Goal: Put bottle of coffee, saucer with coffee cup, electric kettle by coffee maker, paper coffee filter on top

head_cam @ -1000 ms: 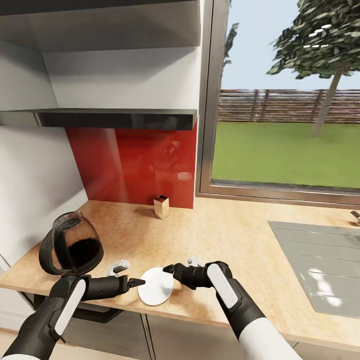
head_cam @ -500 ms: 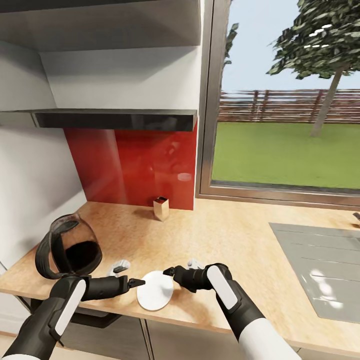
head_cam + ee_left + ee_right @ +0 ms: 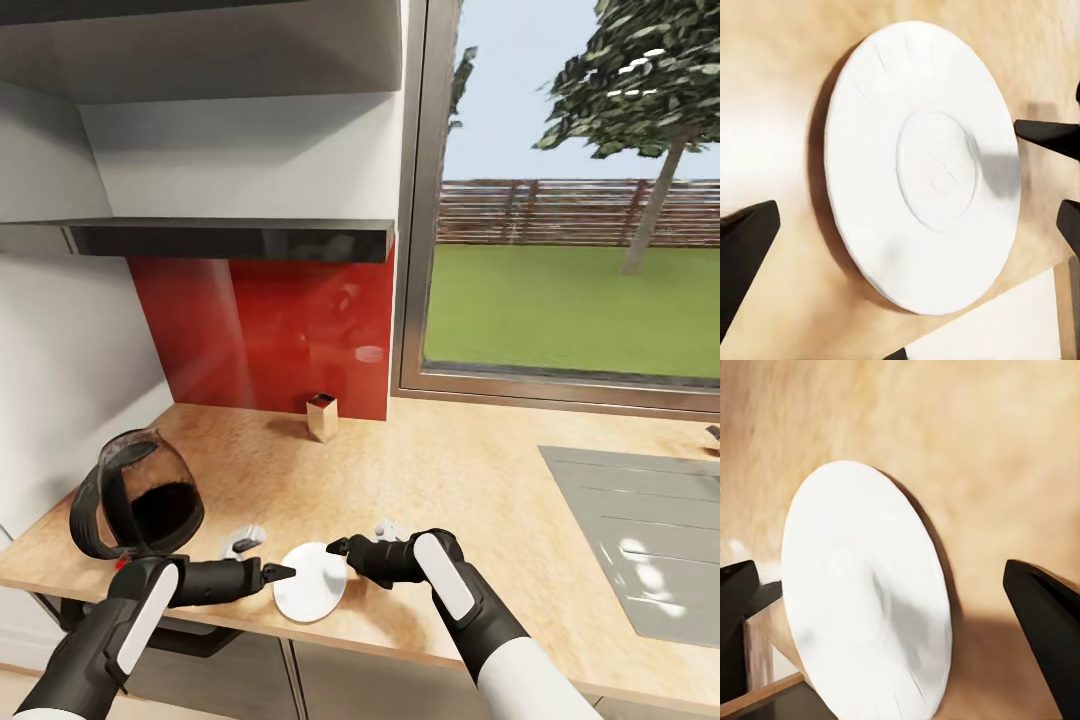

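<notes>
Near the front edge of the kitchen countertop (image 3: 480, 480), the saucer (image 3: 311, 581) lies flat, with its whole rim just inside that edge. The left wrist view shows the saucer (image 3: 921, 163) face-up with a shallow round recess at its centre; the right wrist view shows it (image 3: 862, 592) obliquely against the wood grain.

Left gripper (image 3: 268, 572): positioned at the saucer's left rim, tips just beside it. In the left wrist view one dark finger (image 3: 746, 251) appears well clear of the saucer; the jaws stand apart and nothing is held.

Right gripper (image 3: 338, 545): positioned at the saucer's upper right rim, tips just beside it. In the right wrist view the fingers (image 3: 1050, 634) sit on opposite sides of the saucer with a wide gap; the jaws stand apart and hold nothing. Contact with the rim cannot be confirmed for either gripper.

Electric kettle (image 3: 140, 495): at the countertop's left end, close to the front edge, tilted off upright, dark contents visible through the glass.

Small brown box (image 3: 322, 414): at the back edge, against the red backsplash (image 3: 265, 330).

Sink (image 3: 640, 530): inset at the countertop's right end.
</notes>
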You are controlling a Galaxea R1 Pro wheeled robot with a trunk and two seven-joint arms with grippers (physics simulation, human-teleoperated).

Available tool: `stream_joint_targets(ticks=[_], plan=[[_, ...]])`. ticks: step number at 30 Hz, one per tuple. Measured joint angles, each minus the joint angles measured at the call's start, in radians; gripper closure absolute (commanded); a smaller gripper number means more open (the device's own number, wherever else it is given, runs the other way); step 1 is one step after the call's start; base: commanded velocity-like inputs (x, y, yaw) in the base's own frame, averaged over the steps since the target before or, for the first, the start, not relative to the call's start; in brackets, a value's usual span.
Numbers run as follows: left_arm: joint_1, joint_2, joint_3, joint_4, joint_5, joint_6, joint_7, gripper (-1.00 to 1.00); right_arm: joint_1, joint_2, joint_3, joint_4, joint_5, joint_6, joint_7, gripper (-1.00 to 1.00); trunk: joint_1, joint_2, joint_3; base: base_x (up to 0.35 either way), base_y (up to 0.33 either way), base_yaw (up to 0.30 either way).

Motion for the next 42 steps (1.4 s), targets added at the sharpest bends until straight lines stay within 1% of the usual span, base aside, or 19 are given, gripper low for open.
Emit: stream_joint_targets(ticks=[2, 6, 8, 9, 10, 11, 16, 17, 18, 20, 33, 42], plan=[[-0.001, -0.001, -0.012, 0.006, 0.004, 0.001, 0.0, -1.0, -0.001, 0.0, 0.0, 0.0, -0.001, 0.001, 0.0, -1.0, 0.0, 0.0, 0.0, 0.0, 0.0, 0.0], [-0.002, -0.002, -0.02, 0.019, 0.011, 0.002, 0.001, -1.0, 0.0, 0.0, 0.0, 0.0, 0.0, 0.0, 0.0, -1.0, 0.0, 0.0, 0.0, 0.0, 0.0, 0.0], [-0.002, -0.002, -0.02, 0.047, 0.017, 0.004, 0.001, -1.0, 0.0, 0.0, 0.0, 0.0, -0.001, 0.0, 0.001, -1.0, 0.0, 0.0, 0.0, 0.0, 0.0, 0.0], [-0.002, -0.002, -0.02, 0.062, 0.014, 0.005, 0.002, -1.0, 0.0, 0.0, 0.0, 0.0, -0.001, 0.001, 0.0, -1.0, 0.0, 0.0, 0.0, 0.0, 0.0, 0.0], [-0.002, -0.002, -0.021, 0.064, 0.005, 0.005, 0.003, -1.0, 0.0, 0.0, 0.0, 0.0, 0.002, 0.001, 0.0, -1.0, 0.0, 0.0, 0.0, 0.0, 0.0, 0.0], [-0.002, -0.002, -0.021, 0.064, 0.003, 0.004, 0.003, -1.0, 0.0, 0.0, 0.0, 0.0, 0.002, 0.001, 0.0, -1.0, 0.0, 0.0, 0.0, 0.0, 0.0, 0.0], [-0.002, -0.006, -0.022, 0.064, 0.001, 0.005, 0.002, -1.0, 0.0, 0.0, 0.0, 0.0, 0.002, 0.001, 0.0, -1.0, 0.0, 0.0, 0.0, 0.0, 0.0, 0.0], [-0.002, -0.008, -0.022, 0.064, 0.0, 0.005, 0.002, -1.0, 0.0, 0.0, 0.0, 0.0, 0.002, 0.001, 0.0, -1.0, 0.0, 0.0, 0.0, 0.0, 0.0, 0.0], [-0.002, -0.018, -0.023, 0.064, 0.0, 0.005, 0.002, -1.0, 0.0, 0.0, 0.0, 0.0, 0.002, 0.001, 0.0, -1.0, 0.0, 0.0, 0.0, 0.0, 0.0, 0.0], [-0.003, -0.022, -0.023, 0.064, -0.001, 0.006, 0.002, -1.0, 0.0, 0.0, 0.0, 0.0, 0.002, 0.001, 0.001, -1.0, 0.0, 0.0, 0.0, 0.0, 0.0, 0.0], [-0.004, -0.027, -0.024, 0.063, 0.0, 0.006, 0.002, -1.0, 0.0, 0.0, 0.0, 0.0, 0.001, 0.001, 0.0, -1.0, 0.0, 0.0, 0.0, 0.0, 0.0, 0.0], [-0.004, -0.046, -0.024, 0.06, 0.0, 0.006, 0.002, -1.0, 0.0, 0.0, 0.0, 0.0, 0.001, 0.001, 0.001, -1.0, 0.0, 0.0, 0.0, 0.0, 0.0, 0.0]])
